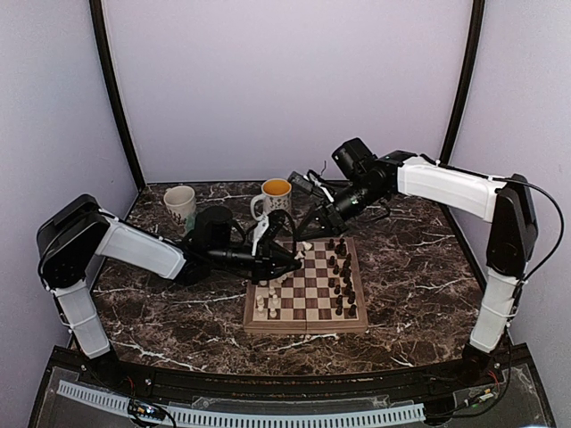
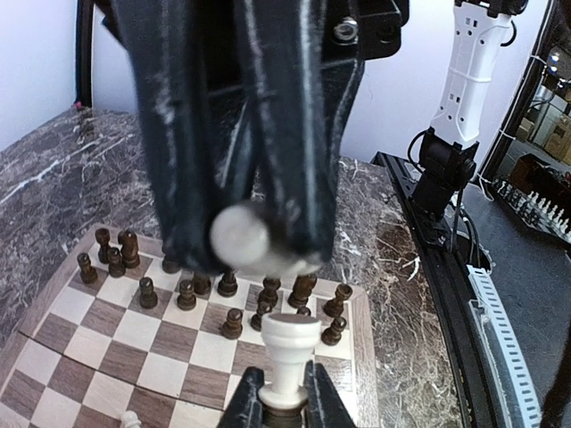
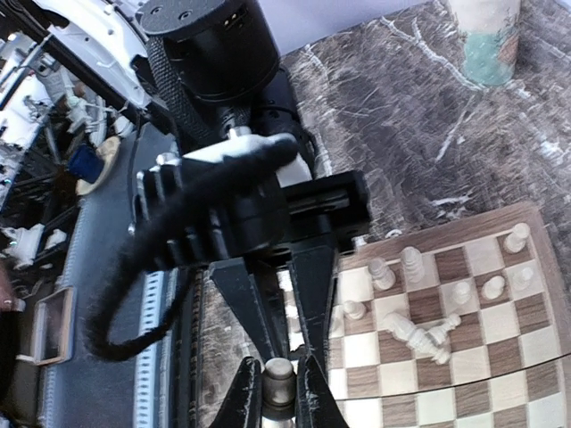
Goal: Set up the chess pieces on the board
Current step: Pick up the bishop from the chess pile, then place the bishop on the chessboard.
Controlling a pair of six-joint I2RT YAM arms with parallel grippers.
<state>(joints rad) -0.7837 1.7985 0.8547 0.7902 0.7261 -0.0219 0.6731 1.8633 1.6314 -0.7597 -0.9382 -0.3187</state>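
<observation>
The board [image 1: 303,326] lies mid-table. Dark chess pieces [image 1: 341,275] crowd its right side and cream ones [image 1: 268,300] stand on its left. Over the board's far left corner my two grippers meet tip to tip. My left gripper [image 2: 284,382] is shut on the stem of a cream piece [image 2: 290,343] with a broad flat end. My right gripper [image 3: 277,366] is shut on a cream piece [image 3: 278,389]. In the left wrist view the right gripper [image 2: 259,257] hangs just above the left's piece with a blurred pale knob in it. Whether both hold one piece I cannot tell.
Two mugs stand behind the board, a patterned white one [image 1: 181,207] and one with a yellow inside [image 1: 275,196]. In the right wrist view two cream pieces [image 3: 424,337] lie tipped over among standing ones [image 3: 384,272]. Pale side walls enclose the marble table [image 1: 410,267].
</observation>
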